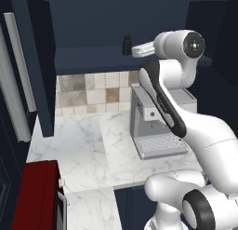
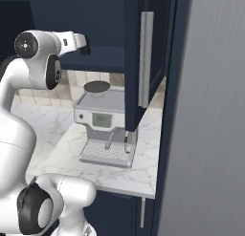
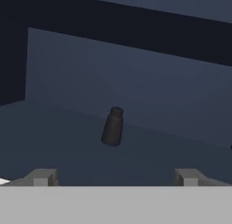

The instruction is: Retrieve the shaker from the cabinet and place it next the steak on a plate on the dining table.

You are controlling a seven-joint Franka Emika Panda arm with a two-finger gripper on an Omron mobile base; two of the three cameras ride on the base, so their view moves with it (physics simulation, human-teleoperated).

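So the gripper [image 3: 115,177] has its fingers spread wide, nothing pinched. The shaker [image 3: 113,126] stands on the cabinet [image 1: 93,19] shelf at 12 o'clock from it, apart.

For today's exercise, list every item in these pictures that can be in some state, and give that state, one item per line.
Cabinet: doors open, shelf exposed.
Shaker: upright on the cabinet shelf, not held.
Gripper: open, pointed at the shaker, not touching it.
Coffee machine: standing on the marble counter, drip tray bare.
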